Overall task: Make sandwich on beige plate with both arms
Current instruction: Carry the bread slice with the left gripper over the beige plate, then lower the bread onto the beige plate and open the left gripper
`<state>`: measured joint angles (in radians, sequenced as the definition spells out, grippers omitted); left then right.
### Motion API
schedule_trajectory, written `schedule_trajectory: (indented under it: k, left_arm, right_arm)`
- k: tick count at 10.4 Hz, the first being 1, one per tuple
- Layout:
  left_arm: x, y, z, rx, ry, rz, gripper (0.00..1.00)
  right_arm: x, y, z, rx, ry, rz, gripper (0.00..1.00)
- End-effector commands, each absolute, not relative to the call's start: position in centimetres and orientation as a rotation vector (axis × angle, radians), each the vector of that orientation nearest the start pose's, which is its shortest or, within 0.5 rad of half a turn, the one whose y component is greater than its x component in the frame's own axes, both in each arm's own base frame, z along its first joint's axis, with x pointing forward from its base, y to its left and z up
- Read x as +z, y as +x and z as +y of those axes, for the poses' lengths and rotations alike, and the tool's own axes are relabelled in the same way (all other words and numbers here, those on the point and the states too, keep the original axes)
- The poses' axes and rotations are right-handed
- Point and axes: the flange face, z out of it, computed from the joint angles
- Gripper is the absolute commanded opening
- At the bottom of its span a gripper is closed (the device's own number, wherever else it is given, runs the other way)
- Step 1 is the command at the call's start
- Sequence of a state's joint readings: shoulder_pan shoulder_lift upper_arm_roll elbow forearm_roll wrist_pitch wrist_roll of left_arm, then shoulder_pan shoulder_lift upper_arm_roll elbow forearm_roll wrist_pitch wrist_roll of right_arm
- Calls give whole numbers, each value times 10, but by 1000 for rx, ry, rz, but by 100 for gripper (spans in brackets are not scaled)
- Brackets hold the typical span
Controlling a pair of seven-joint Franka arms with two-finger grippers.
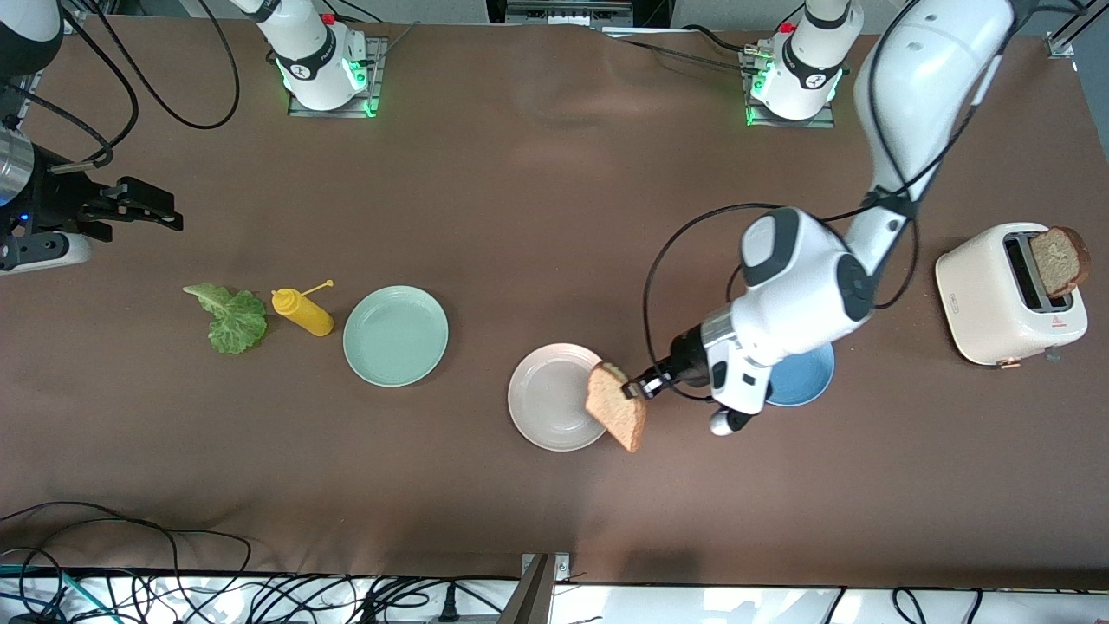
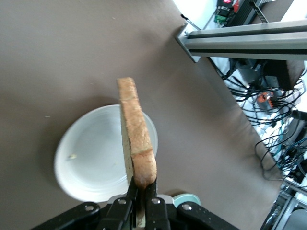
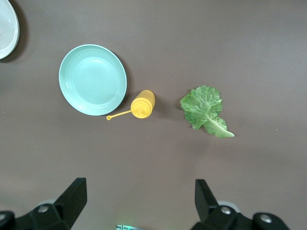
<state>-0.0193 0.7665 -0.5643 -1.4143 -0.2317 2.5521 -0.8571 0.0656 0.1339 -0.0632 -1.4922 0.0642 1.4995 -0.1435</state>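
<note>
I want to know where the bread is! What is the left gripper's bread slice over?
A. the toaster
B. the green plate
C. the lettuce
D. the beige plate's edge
D. The left gripper holds the bread slice up on edge over the rim of the beige plate; the wrist view shows that plate right under it.

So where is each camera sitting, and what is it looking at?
Front view: high across the table, facing both arms' bases; left gripper holds a bread slice over the beige plate, right gripper waits.
Left wrist view: on the left wrist, looking down past its fingers at that slice and plate.
Right wrist view: on the right wrist, looking down between open fingers at the mint plate, mustard bottle and lettuce.
Shared: the beige plate shows in all three.
</note>
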Motion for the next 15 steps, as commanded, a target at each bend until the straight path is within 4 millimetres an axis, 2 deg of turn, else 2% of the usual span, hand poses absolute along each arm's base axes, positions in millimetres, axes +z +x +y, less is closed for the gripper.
schedule_trajectory:
  k: [1,2,4,8,11,13,15]
  left_arm:
    - [321,691,-348,15,2214,877,0]
    - [309,684,-368,43,2175,888,0]
    - [292,674,-387,37,2172,881,0]
    - [278,672,-390,37,2172,884,0]
    - [262,676,-385,38,2186,886,0]
    - [262,676,-385,38,2186,888,0]
    - [263,677,-384,41,2186,888,27]
  right_arm:
    - [582,584,10,188,-3072,-209,100]
    - [582,584,10,189,-3073,-209,100]
    - [582,584,10,189,-3073,-209,100]
    - [582,584,10,191,-3071,-209,100]
    - [582,584,10,191,-3071,-209,100]
    - [582,584,10,191,-3071,-209,100]
    - [582,584,10,188,-3072,-209,100]
